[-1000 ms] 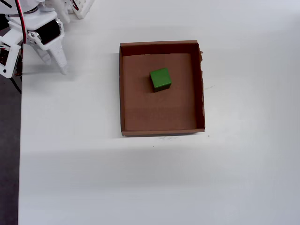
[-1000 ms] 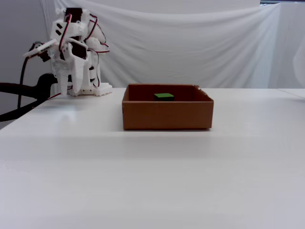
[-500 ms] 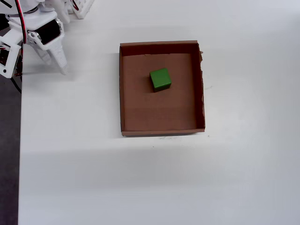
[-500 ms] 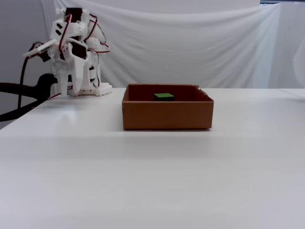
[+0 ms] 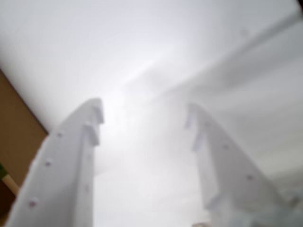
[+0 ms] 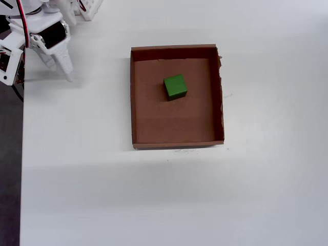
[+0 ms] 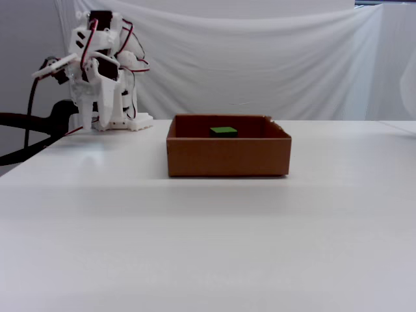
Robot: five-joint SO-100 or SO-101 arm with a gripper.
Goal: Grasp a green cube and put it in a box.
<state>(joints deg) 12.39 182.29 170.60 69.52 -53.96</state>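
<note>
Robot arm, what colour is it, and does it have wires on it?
The white plastic robot arm is built from blocky printed parts, with dark motor blocks showing between them. Thin red and black cables loop over its top. Its hand has two long, flat white fingers dotted with small screw holes.

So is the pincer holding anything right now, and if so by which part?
Nothing is held. The pincer is open with only bare table between its fingers, and the green cube sits inside the box, away from the arm.
</note>
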